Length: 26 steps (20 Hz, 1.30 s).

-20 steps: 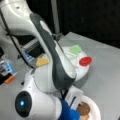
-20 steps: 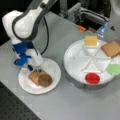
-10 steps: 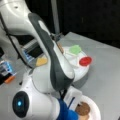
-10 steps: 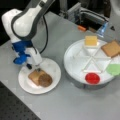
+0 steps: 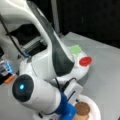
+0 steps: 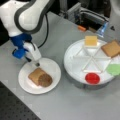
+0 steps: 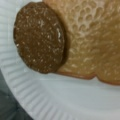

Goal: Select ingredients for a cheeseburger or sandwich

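**Front view, arm side.** The arm's body fills most of a front view. Behind it is the white divided tray [image 5: 83, 71], holding the green leaf piece [image 5: 75, 49] and the red disc [image 5: 85, 61]. At the bottom edge, the dark round patty [image 5: 82, 108] lies on a toast square [image 5: 80, 117] on the white paper plate [image 5: 97, 111]. The gripper's blue mount sits just left of them and its tips are hidden.

**Front view, table side.** The gripper [image 6: 37, 62] is over the plate's upper-left rim [image 6: 25, 85], just beside the toast [image 6: 34, 75] but apart from it. The patty [image 6: 45, 80] overlaps the toast's right end. The jaws are fully open, and nothing shows between them. The tray [image 6: 72, 58] carries the yellow cheese square [image 6: 90, 40], the second toast square [image 6: 111, 48], the leaf [image 6: 114, 69] and the disc [image 6: 92, 78], each near its outer edge.

**Wrist view.** The patty [image 7: 38, 37] lies partly on the toast [image 7: 90, 37], with ribbed plate rim [image 7: 62, 100] below. No fingers are in frame.

**Change.** Over the last second the gripper has risen by the plate, and the toast and patty have not moved. I judge the stack two layers in, with the cheese and top toast not yet picked.
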{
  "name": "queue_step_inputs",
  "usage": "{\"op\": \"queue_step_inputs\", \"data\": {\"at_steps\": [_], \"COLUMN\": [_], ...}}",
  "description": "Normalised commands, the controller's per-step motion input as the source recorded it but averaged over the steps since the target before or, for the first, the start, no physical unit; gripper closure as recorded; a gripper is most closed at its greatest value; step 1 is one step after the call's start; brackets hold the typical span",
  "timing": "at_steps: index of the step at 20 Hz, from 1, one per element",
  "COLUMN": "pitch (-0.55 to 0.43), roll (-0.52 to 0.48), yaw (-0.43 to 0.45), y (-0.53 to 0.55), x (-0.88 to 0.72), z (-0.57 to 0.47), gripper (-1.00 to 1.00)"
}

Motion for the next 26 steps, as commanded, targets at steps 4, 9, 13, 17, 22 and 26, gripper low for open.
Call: {"op": "queue_step_inputs", "data": {"at_steps": [4, 9, 13, 17, 22, 26], "pitch": [0.083, -0.017, -0.090, -0.127, -0.148, -0.150], "roll": [-0.549, -0.423, -0.333, -0.261, -0.217, -0.198], "yaw": [-0.011, 0.054, 0.031, 0.019, 0.026, 0.053], "y": [0.67, 0.62, 0.44, 0.37, 0.49, 0.45], "x": [-0.57, -0.72, -0.60, -0.45, -0.45, -0.43], "z": [0.27, 0.19, 0.02, -0.06, -0.08, -0.11], "gripper": [-1.00, -1.00, -1.00, -1.00, -1.00, -1.00]}}
